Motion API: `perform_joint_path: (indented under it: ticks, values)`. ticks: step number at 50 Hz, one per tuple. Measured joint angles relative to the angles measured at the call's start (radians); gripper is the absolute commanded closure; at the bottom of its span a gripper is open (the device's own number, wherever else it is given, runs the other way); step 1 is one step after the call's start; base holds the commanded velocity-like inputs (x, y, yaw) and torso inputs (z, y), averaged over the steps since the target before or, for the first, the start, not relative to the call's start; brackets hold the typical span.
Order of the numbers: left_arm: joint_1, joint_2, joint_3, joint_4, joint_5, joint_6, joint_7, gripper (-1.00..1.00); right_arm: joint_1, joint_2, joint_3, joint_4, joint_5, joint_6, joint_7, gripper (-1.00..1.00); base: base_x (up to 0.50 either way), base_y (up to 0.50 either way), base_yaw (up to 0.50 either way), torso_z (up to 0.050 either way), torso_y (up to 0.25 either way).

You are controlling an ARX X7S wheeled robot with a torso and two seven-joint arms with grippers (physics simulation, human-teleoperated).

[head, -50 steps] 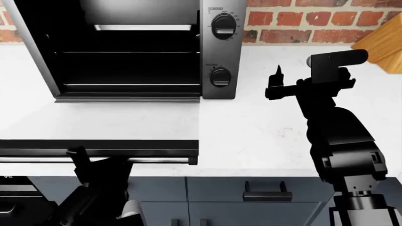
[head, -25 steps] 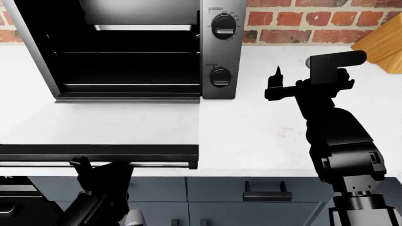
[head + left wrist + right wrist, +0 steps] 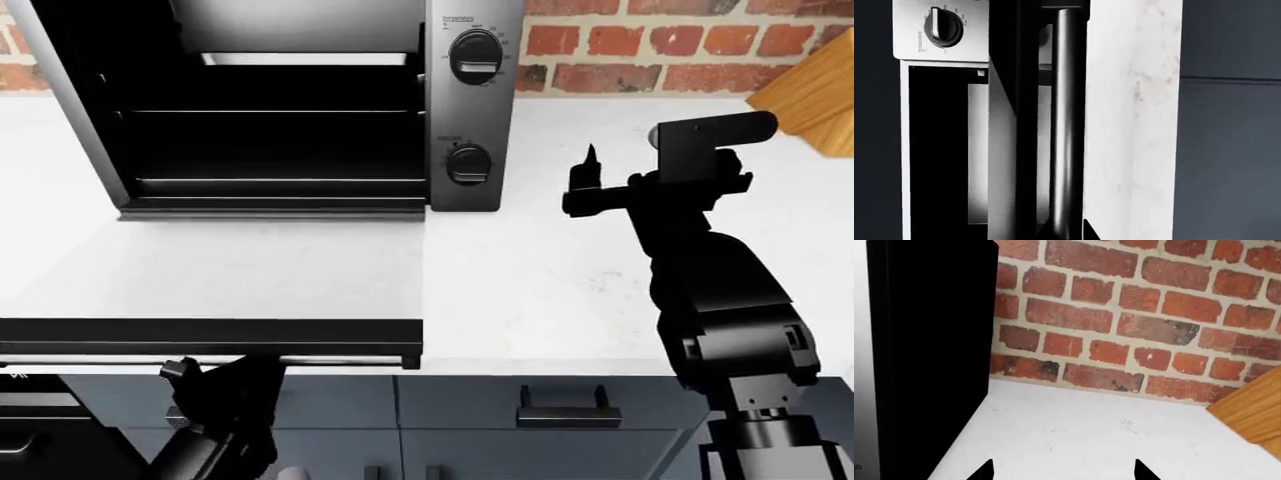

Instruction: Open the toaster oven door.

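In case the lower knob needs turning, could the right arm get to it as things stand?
Probably yes. The right gripper hovers over bare counter just beside the toaster oven, and nothing lies between it and the lower knob.

White countertop (image 3: 534, 280) backs onto a brick wall. The toaster oven (image 3: 280, 100) stands on it. A wooden block (image 3: 814, 100) sits at the far right.

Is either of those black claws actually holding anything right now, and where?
The right gripper is open over bare counter, holding nothing. The left gripper sits under the toaster oven door handle; whether it grips cannot be told.
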Motion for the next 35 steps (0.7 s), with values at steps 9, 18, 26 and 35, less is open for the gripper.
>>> perform_joint_path:
  ticks: [9, 18, 26, 35]
  values:
    - [0.027, 0.013, -0.018, -0.034, 0.006, 0.036, -0.042, 1.00, -0.003, 0.001, -0.003, 0.007, 0.001, -0.006, 0.001, -1.00, 0.01, -0.01, -0.01, 0.000, 0.000]
    - [0.049, 0.029, -0.018, -0.078, -0.010, 0.064, -0.117, 1.00, -0.006, 0.001, -0.005, 0.008, 0.002, -0.007, 0.003, -1.00, 0.01, -0.01, -0.01, 0.000, 0.000]
    - [0.058, 0.048, 0.010, -0.140, -0.029, 0.082, -0.221, 1.00, -0.007, 0.001, -0.007, 0.009, 0.002, -0.008, 0.004, -1.00, 0.01, -0.01, -0.01, 0.000, 0.000]
    - [0.058, 0.072, 0.046, -0.214, -0.060, 0.102, -0.331, 1.00, -0.009, 0.002, -0.009, 0.010, 0.003, -0.009, 0.006, -1.00, 0.01, 0.00, -0.01, 0.000, 0.000]
